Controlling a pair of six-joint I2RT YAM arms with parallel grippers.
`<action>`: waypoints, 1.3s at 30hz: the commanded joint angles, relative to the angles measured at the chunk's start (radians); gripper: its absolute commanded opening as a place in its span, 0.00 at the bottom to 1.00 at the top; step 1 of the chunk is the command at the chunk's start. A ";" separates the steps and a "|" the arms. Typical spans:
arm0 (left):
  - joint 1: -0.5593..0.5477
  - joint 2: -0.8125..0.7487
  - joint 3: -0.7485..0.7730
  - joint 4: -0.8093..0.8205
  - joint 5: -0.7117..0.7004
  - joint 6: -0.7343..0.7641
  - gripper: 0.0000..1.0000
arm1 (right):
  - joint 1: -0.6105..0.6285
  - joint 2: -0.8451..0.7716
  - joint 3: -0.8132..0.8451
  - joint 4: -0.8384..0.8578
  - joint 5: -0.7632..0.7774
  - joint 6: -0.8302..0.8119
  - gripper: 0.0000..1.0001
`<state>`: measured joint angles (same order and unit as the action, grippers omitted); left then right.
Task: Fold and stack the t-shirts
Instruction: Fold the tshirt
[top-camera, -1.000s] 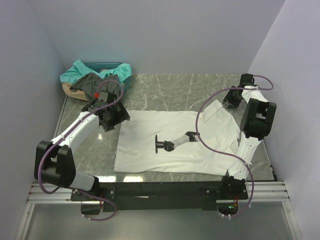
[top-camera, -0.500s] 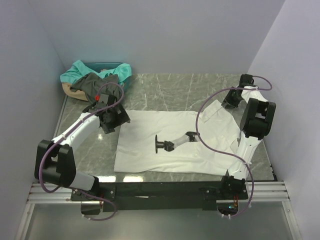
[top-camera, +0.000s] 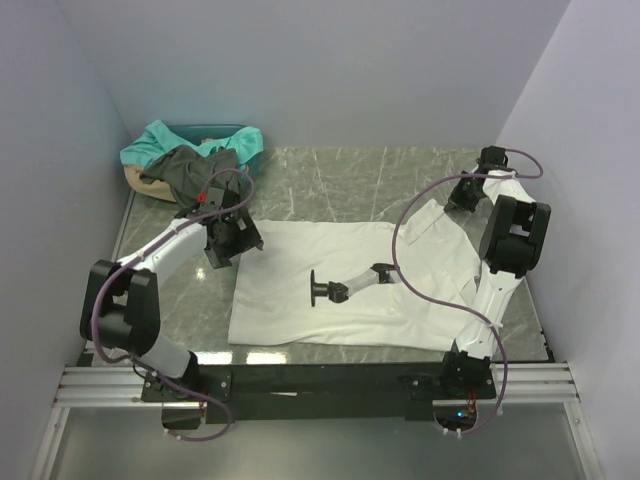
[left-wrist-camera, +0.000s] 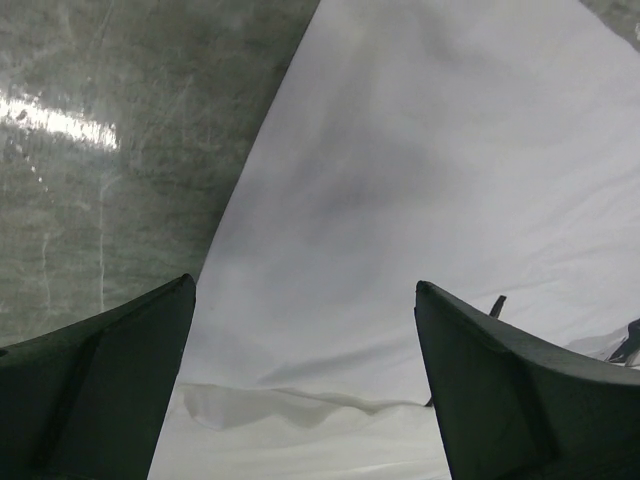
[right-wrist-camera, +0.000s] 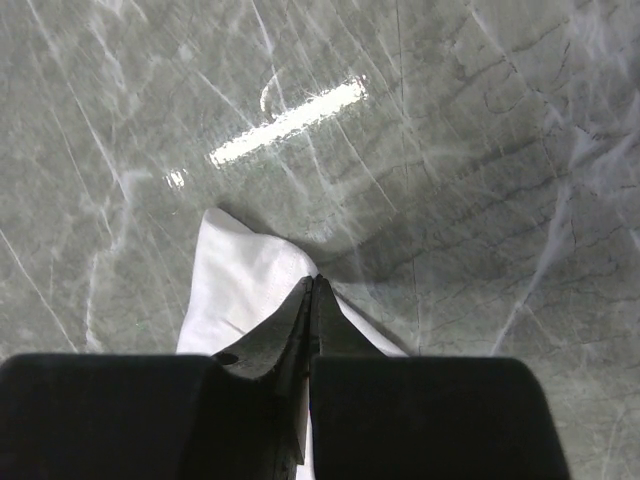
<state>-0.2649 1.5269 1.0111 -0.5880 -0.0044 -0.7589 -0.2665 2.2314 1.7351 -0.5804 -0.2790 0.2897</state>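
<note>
A large white t-shirt (top-camera: 290, 285) lies spread flat on the marble table, its small black-and-grey chest print (top-camera: 330, 290) facing up. My left gripper (top-camera: 232, 238) hangs open over the shirt's far left corner; in the left wrist view, white cloth (left-wrist-camera: 400, 180) with a small ridge fills the gap between the wide-apart fingers (left-wrist-camera: 304, 290). My right gripper (top-camera: 462, 195) is at the far right, shut on the tip of the white sleeve (right-wrist-camera: 235, 285), fingertips (right-wrist-camera: 311, 285) pressed together over the cloth. A dark grey t-shirt (top-camera: 190, 170) and a teal t-shirt (top-camera: 165, 140) lie heaped at the back left.
The grey and teal shirts rest in a teal-blue basket (top-camera: 133, 180) in the back left corner. Pale walls close in the table at the left, back and right. Bare marble (top-camera: 350, 180) shows behind the white shirt. Purple cables loop off both arms.
The right gripper's fingers have closed on the sleeve tip. The left gripper has lowered slightly over the shirt's corner, still open.
</note>
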 joint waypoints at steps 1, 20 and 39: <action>0.006 0.038 0.081 0.027 0.009 0.036 0.98 | -0.002 -0.004 0.015 0.013 -0.009 -0.004 0.00; 0.029 0.439 0.466 0.034 -0.180 0.116 0.55 | -0.002 -0.130 -0.083 0.054 -0.028 0.028 0.00; 0.033 0.622 0.638 0.001 -0.187 0.158 0.38 | -0.002 -0.185 -0.135 0.060 -0.025 0.046 0.00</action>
<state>-0.2329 2.1258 1.6051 -0.5709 -0.1829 -0.6209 -0.2665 2.1269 1.6089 -0.5350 -0.3012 0.3248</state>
